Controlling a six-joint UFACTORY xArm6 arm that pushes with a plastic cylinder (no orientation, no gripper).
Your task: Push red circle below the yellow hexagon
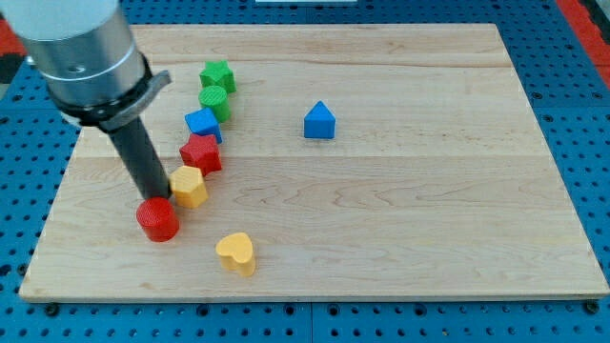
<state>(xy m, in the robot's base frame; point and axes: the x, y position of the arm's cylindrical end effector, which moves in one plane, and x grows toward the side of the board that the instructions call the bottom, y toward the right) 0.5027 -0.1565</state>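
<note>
The red circle (158, 219) lies near the board's left side, just below and left of the yellow hexagon (189, 186). My tip (159, 197) stands at the red circle's upper edge, touching it, and close to the left side of the yellow hexagon. The rod rises up and to the left from there, under the grey arm body.
A red star (201, 152), a blue block (203, 123), a green circle (214, 100) and a green star (217, 75) run in a line up from the hexagon. A yellow heart (235, 252) lies at the bottom. A blue triangle block (319, 121) sits near the centre.
</note>
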